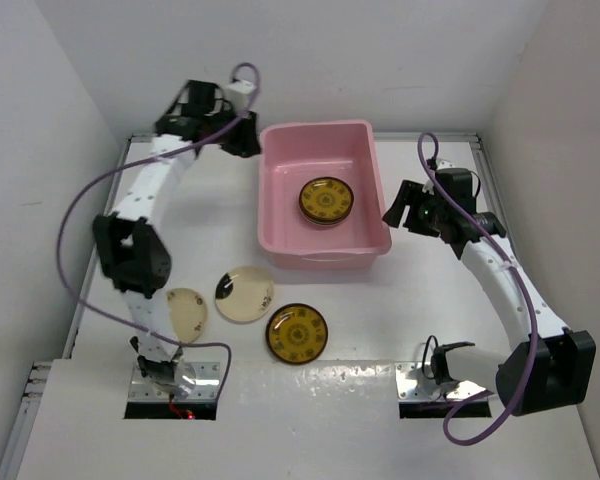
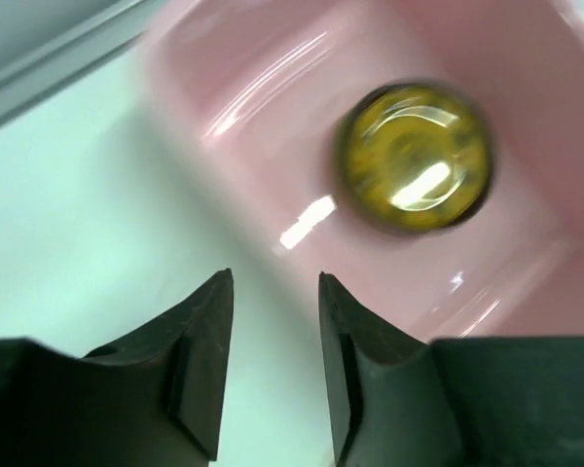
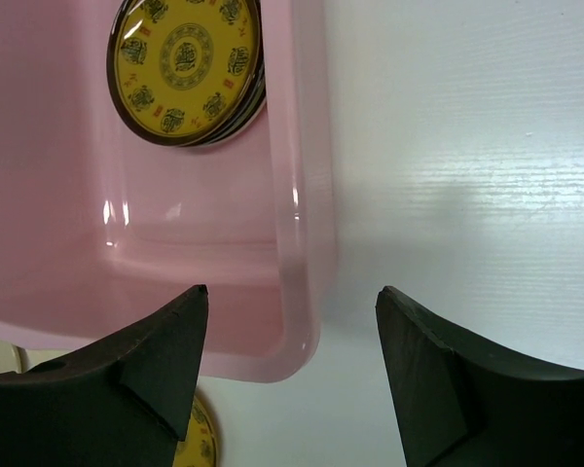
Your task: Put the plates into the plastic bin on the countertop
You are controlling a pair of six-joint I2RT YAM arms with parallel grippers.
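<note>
The pink plastic bin (image 1: pixel 272 190) stands at the back middle of the white countertop (image 1: pixel 430 320). An amber-yellow patterned plate (image 1: pixel 326 200) lies inside it. It also shows in the left wrist view (image 2: pixel 416 159) and the right wrist view (image 3: pixel 185 68). Three plates lie on the countertop in front of the bin: an amber one (image 1: pixel 297 333), a cream one with a dark blotch (image 1: pixel 244 293) and a pale cream one (image 1: pixel 188 310). My left gripper (image 1: pixel 245 135) (image 2: pixel 274 282) is open and empty at the bin's far-left corner. My right gripper (image 1: pixel 400 210) (image 3: pixel 292 292) is open wide and empty over the bin's near-right corner (image 3: pixel 307 321).
White walls close in the left, back and right sides. The left arm's lower link (image 1: pixel 145 300) stands next to the pale cream plate. Purple cables (image 1: pixel 75 230) loop beside both arms. The amber plate on the countertop peeks into the right wrist view (image 3: pixel 200 443).
</note>
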